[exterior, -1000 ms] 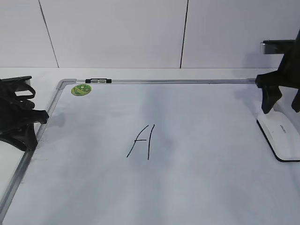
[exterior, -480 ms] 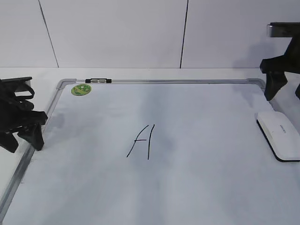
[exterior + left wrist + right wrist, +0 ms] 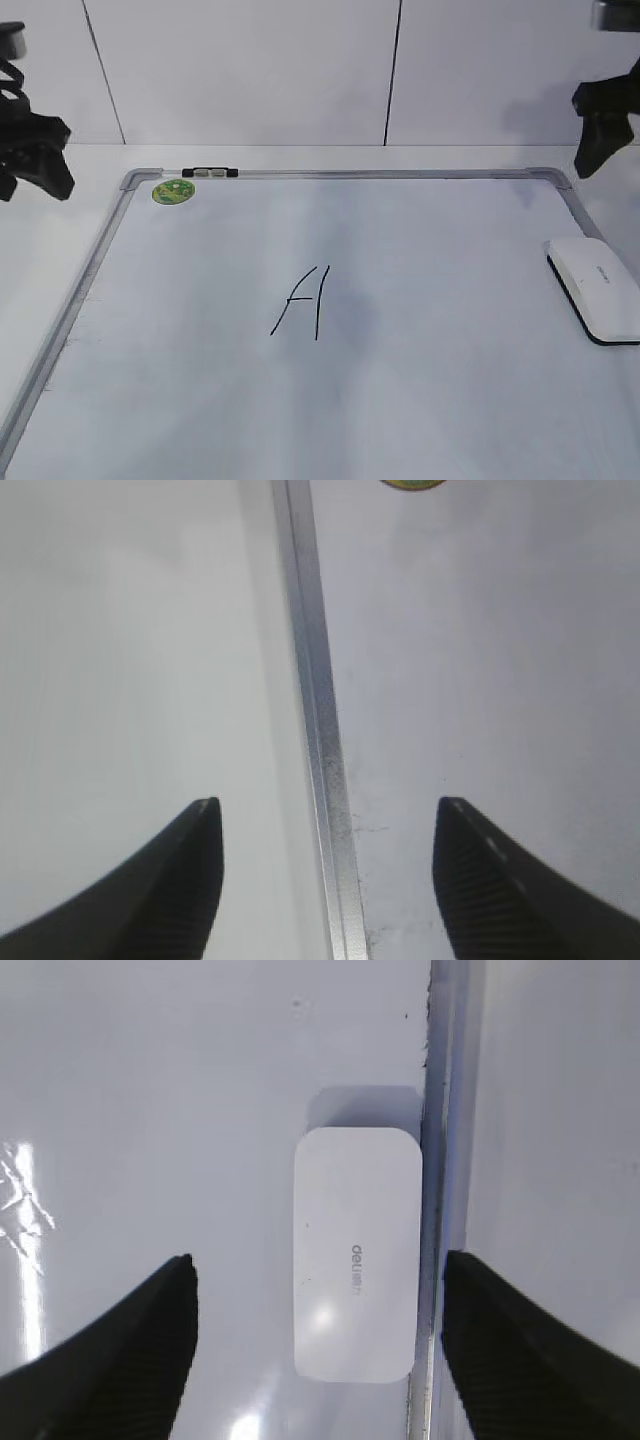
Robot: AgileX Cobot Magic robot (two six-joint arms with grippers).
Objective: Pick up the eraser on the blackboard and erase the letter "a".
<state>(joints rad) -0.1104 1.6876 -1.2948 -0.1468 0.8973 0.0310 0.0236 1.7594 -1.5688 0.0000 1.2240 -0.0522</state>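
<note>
White eraser (image 3: 356, 1267) lies released on the blackboard (image 3: 450, 400); your right pincer (image 3: 318, 1345) and left pincer (image 3: 325, 870), both wide and empty, have lifted away; only "A" (image 3: 302, 301) shows.

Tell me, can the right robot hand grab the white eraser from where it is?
Probably yes. The right gripper is open and hangs above the eraser, which lies flat on the blackboard beside its frame. Nothing sits between them, though the frame crowds one side.
</note>
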